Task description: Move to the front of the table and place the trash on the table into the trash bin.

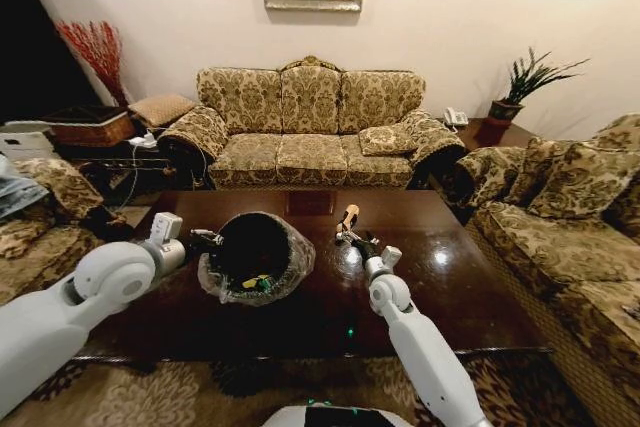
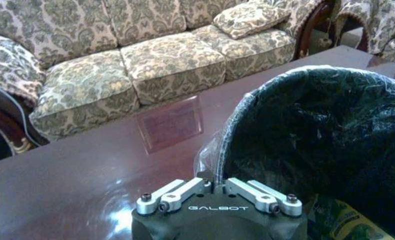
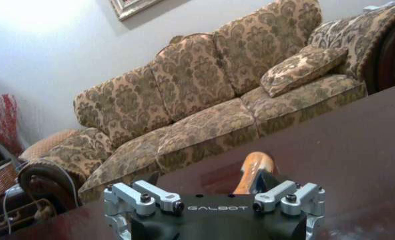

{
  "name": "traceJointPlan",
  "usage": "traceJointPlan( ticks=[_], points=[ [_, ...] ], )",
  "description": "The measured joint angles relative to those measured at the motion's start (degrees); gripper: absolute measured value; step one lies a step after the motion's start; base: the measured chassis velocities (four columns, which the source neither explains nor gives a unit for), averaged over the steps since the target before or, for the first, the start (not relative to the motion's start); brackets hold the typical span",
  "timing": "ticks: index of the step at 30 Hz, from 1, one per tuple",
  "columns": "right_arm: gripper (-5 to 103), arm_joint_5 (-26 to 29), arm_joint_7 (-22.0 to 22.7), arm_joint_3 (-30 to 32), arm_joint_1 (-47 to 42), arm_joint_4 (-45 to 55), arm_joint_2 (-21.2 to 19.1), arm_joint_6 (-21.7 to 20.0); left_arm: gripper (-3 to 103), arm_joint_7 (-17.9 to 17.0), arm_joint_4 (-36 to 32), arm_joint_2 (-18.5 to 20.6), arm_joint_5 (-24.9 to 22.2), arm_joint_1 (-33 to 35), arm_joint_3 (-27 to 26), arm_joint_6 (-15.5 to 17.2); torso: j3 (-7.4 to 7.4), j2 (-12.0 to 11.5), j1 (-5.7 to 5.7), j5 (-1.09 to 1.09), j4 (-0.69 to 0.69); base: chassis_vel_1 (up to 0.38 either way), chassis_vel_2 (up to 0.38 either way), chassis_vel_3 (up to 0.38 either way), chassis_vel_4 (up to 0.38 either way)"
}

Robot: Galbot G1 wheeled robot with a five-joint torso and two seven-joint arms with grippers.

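1. Table (image 1: 470, 277): robot is parked at its front edge, so the drive-up part looks done.
2. Trash bin (image 1: 262, 252) sits on the tabletop upright, mouth facing up. Clear liner is bunched around the rim. Yellow-green wrapper bits (image 1: 258, 283) lie inside at the bottom, so some trash seems binned already.
3. Left gripper (image 1: 205, 239) is at the bin's 9 o'clock, touching the rim. Left wrist view shows the fingers (image 2: 214, 182) drawn together on the rim/liner edge (image 2: 219, 150). Prob reason: it holds the bin steady by its rim so the other arm can feed it.
4. Right gripper (image 1: 346, 230) is at the bin's 3 o'clock, just beside it, low over the table. It's open around the brown-orange bottle (image 1: 349, 217); in the right wrist view the bottle (image 3: 254, 172) sticks up between the fingers, tilted.
5. Why lined up so: open fingers are at the bottle's near end with the long axis pointing away from the wrist. Should let it slide mouth-first into the bin w/o fouling the rim.
6. Judgement: about to grasp. The bottle has to go toward 9 o'clock into the opening. Risks: clipping the liner, or nudging the bin off the left grip.
7. Rest of tabletop: no other loose trash seen from the head view.
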Motion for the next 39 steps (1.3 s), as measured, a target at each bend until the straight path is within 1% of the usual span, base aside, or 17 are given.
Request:
traceJointPlan(
  ticks=[5,8,12,15,16,19,20,21,23,24,27,28,29,31,33,35,39],
  points=[
    [100,-0.04,0.05,-0.02,0.31,-0.54,0.11,-0.11,0,0.27,0.10,-0.02,0.05,-0.01,0.12,-0.05,-0.01,0.01,-0.01,-0.05,0.00,-0.232,0.020,0.235,-0.028],
    [100,0.02,0.01,-0.14,0.71,-1.45,0.48,-0.38,0,0.39,0.10,-0.09,0.09,-0.01,0.34,-0.09,0.00,0.00,0.01,-0.03,0.00,-0.299,0.069,0.295,-0.066],
    [100,0.74,0.26,-0.67,1.72,-3.82,2.06,-1.11,0,0.48,0.09,-0.03,0.14,-0.03,0.57,-0.21,0.01,-0.01,0.03,-0.01,-0.02,-0.282,0.142,0.231,-0.153],
    [100,0.66,1.31,-1.99,3.20,-6.65,4.93,-2.42,0,0.50,0.08,0.30,0.14,-0.04,0.61,-0.33,0.04,-0.03,0.11,-0.02,-0.03,-0.166,0.100,0.104,-0.097],
    [100,0.66,1.31,-1.99,3.20,-6.65,4.93,-2.42,0,0.50,0.08,0.30,0.14,-0.04,0.61,-0.33,0.04,-0.03,0.11,-0.02,-0.03,-0.108,0.082,-0.002,-0.079],
    [100,-3.39,0.45,-3.34,3.64,-8.43,7.02,-3.46,0,0.50,0.07,0.33,0.12,0.01,0.65,-0.33,0.04,-0.03,0.07,-0.08,0.02,0.000,0.000,0.000,0.000],
    [100,-3.39,0.45,-3.34,3.64,-8.43,7.02,-3.46,0,0.50,0.07,0.33,0.12,0.01,0.65,-0.33,0.04,-0.03,0.07,-0.08,0.02,0.000,0.000,0.000,0.000],
    [100,-4.36,0.73,-3.79,3.90,-9.02,7.86,-3.90,0,0.51,0.06,0.30,0.12,0.09,0.70,-0.33,0.01,-0.03,0.02,-0.08,0.03,0.000,0.000,0.000,0.000],
    [100,-4.56,3.55,-4.20,5.06,-10.69,9.74,-4.75,0,0.59,0.04,0.28,0.19,0.31,0.78,-0.33,-0.04,0.02,-0.08,-0.05,0.04,0.000,0.000,0.000,0.000],
    [100,-4.56,3.55,-4.20,5.06,-10.69,9.74,-4.75,0,0.59,0.04,0.28,0.19,0.31,0.78,-0.33,-0.04,0.02,-0.08,-0.05,0.04,0.000,0.000,0.000,0.000],
    [100,-4.40,9.54,-4.49,8.03,-14.85,12.84,-4.15,0,0.71,0.14,0.43,0.27,0.26,1.02,-0.41,-0.02,0.02,-0.06,-0.03,0.04,0.014,-0.014,-0.017,0.013],
    [100,-4.40,9.54,-4.49,8.03,-14.85,12.84,-4.15,0,0.71,0.14,0.43,0.27,0.26,1.02,-0.41,-0.02,0.02,-0.06,-0.03,0.04,0.000,0.000,0.000,0.000],
    [100,-3.96,11.21,-4.56,9.07,-16.24,13.78,-3.88,0,0.72,0.22,0.62,0.29,0.18,1.09,-0.49,-0.01,0.01,-0.03,-0.03,0.02,0.000,0.000,0.000,0.000],
    [100,-2.98,12.85,-4.51,10.83,-18.77,15.23,-3.46,0,0.74,0.25,0.81,0.28,-0.02,1.13,-0.65,0.02,-0.01,0.05,-0.04,-0.01,0.000,0.000,0.000,0.000],
    [100,-2.81,13.19,-4.36,11.81,-20.19,15.66,-3.07,0,0.77,0.25,0.80,0.26,-0.07,1.14,-0.72,0.03,-0.01,0.06,-0.03,-0.01,0.000,0.000,0.000,0.000],
    [100,-2.97,13.50,-3.60,13.71,-23.73,15.88,-2.05,0,0.77,0.26,0.55,0.27,-0.04,1.14,-0.78,0.02,-0.02,0.05,-0.06,-0.01,0.000,0.000,0.000,0.000],
    [100,-2.54,13.34,-3.14,15.24,-27.46,15.92,-1.77,0,0.79,0.23,0.24,0.32,0.13,1.14,-0.78,0.00,-0.01,0.00,-0.04,0.02,0.000,0.000,0.000,0.000]
  ],
)
